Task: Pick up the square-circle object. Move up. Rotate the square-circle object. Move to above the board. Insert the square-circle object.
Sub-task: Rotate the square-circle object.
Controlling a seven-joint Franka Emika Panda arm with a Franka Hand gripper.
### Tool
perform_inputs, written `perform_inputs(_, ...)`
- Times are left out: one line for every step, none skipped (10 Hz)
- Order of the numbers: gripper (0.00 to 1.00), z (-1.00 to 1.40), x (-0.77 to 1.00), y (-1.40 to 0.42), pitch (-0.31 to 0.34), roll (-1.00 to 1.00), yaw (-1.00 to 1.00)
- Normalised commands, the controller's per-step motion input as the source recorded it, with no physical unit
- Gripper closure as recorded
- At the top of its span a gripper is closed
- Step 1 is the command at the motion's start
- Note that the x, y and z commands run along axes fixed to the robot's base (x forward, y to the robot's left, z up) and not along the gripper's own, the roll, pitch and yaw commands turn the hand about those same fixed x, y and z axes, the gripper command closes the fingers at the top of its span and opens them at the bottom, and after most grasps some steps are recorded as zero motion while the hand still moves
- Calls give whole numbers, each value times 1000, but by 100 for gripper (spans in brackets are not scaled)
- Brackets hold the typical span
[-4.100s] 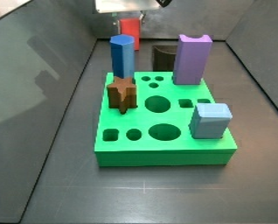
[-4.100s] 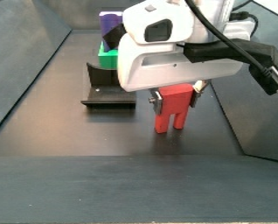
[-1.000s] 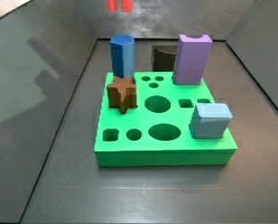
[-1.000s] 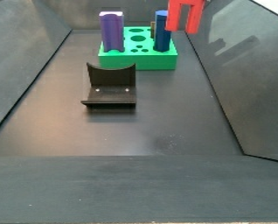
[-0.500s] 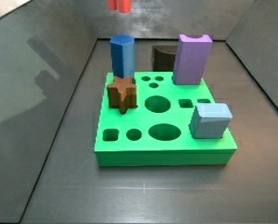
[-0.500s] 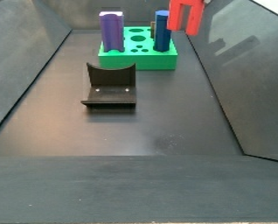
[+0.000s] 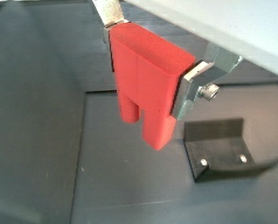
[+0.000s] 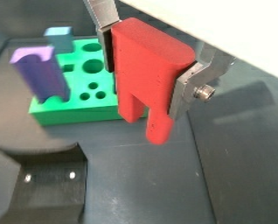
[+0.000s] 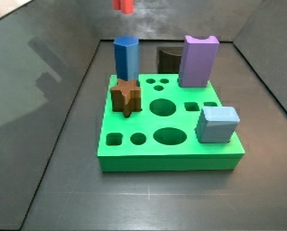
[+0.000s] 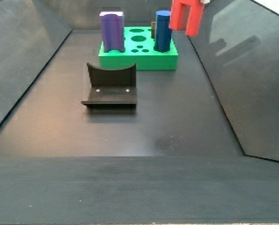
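The square-circle object (image 7: 148, 83) is a bright red block with two short stubs at one end. My gripper (image 7: 149, 61) is shut on it, one silver finger (image 8: 188, 87) pressed flat on each side, stubs pointing down. It hangs high in the air; in both side views only the red block (image 9: 124, 5) (image 10: 185, 15) shows at the top edge, with the gripper out of frame. The green board (image 9: 171, 163) (image 8: 72, 109) lies on the floor below and away from the block, with round and other shaped holes in its top.
On the board stand a blue column (image 9: 126, 57), a purple block (image 9: 199, 61), a brown star block (image 9: 125, 96) and a light-blue cube (image 9: 217, 124). The dark fixture (image 10: 110, 85) (image 8: 42, 179) sits on the floor beside the board. Sloped dark walls enclose the floor.
Since about four seconds ago the gripper has risen from the floor with the red block. Over the last second the block has barely moved, looking slightly narrower in a side view.
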Motion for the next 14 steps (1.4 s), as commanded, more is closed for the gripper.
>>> perform_inputs(100,-8,55,4,17,-1,-1000)
perform_inputs(100,-10,52,5,18,-1,-1000)
perform_inputs(100,-11,50,7,19,-2,-1000)
perform_inputs(100,-12,49,8,20,-2,-1000)
perform_inputs(100,-12,48,8,22,-2,-1000)
perform_inputs(100,-12,48,9,23,-2,-1000)
perform_inputs(100,-12,47,10,25,-2,-1000)
perform_inputs(100,-13,47,10,26,-2,-1000)
perform_inputs(100,-13,47,10,28,-2,-1000)
perform_inputs(100,-13,47,11,30,-3,-1000)
perform_inputs(100,-13,46,11,33,-3,-1000)
perform_inputs(100,-13,46,11,35,-3,-1000)
perform_inputs(100,-13,46,12,38,-3,-1000)
perform_inputs(100,-13,46,12,44,-4,-1000)
